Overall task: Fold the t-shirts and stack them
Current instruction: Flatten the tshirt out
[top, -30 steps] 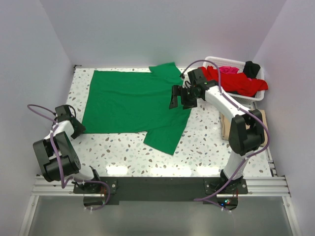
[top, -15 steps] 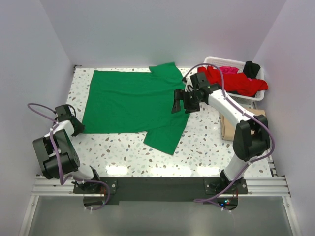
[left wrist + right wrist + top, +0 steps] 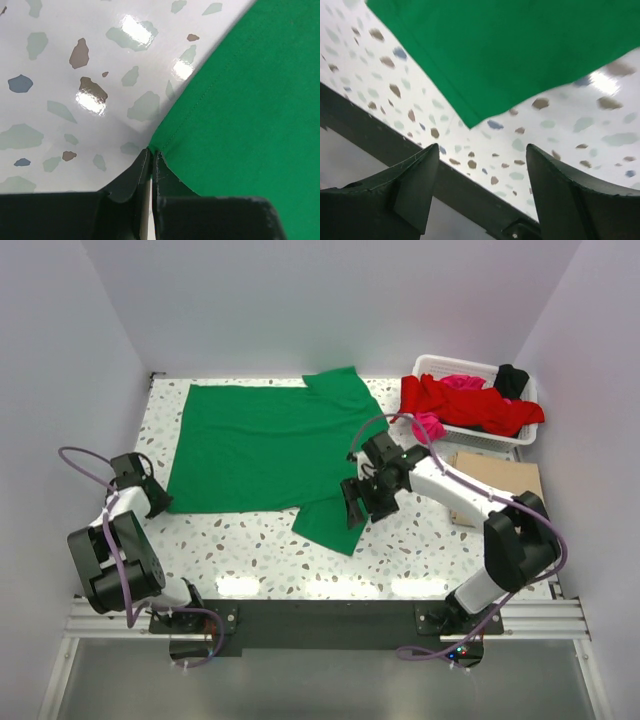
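Between the tips of the left gripper (image 3: 151, 151), a corner of the green t-shirt (image 3: 250, 100) is pinched. The matte black fingers (image 3: 127, 177) are clenched on it, with only a thin slit between them. A line of stitching runs along the hem leading away from those tips. The cloth is a smooth, plain knit in bright green. To the other side of the fingers lies the bare table (image 3: 75, 75), glossy white with grey, brown and blue flecks.

From above, this gripper (image 3: 153, 502) sits at the shirt's near left corner. The green t-shirt (image 3: 270, 445) lies spread flat ahead and to the right of it.

The right gripper (image 3: 482, 150) is released, its two broad wedge-shaped fingers (image 3: 415, 175) standing wide apart with nothing between them. Just beyond them the pointed tip of the near sleeve lies on the speckled surface.

Farther to the right of that gripper (image 3: 352, 518) lies a tan piece of cardboard (image 3: 500, 475), a flat rectangle. Beyond that stands a white lattice basket (image 3: 430, 365) heaped with a crumpled red t-shirt (image 3: 455, 402), a magenta t-shirt (image 3: 465, 381) and a black t-shirt (image 3: 512, 378).
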